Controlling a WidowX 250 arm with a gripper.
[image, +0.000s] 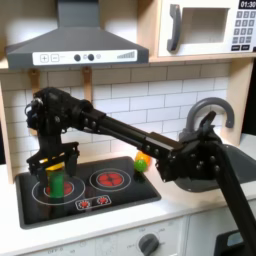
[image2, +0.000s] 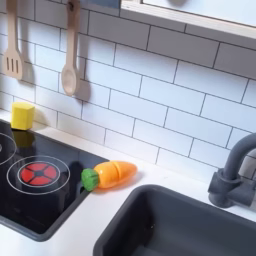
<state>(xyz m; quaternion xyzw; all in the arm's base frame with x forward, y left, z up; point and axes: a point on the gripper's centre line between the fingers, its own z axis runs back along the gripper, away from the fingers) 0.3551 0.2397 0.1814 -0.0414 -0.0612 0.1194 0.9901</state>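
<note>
Green cylinder (image: 56, 178) stands upright on the stovetop's (image: 130, 193) left burner in the first exterior view, between the gripper's (image: 55, 166) fingers; the jaws are open and do not clamp it. Second exterior view shows a toy carrot (image2: 110, 175), two hanging wooden utensils (image2: 69, 62) and a yellow block (image2: 22, 115).

In the first exterior view, a toy carrot (image: 143, 160) is seen lying toward the first exterior view's right of the gripper (image: 57, 160), a red burner (image: 108, 179) is set between them, a grey faucet (image: 212, 108) is placed farther right, and a range hood (image: 75, 40) is mounted above the gripper.
</note>
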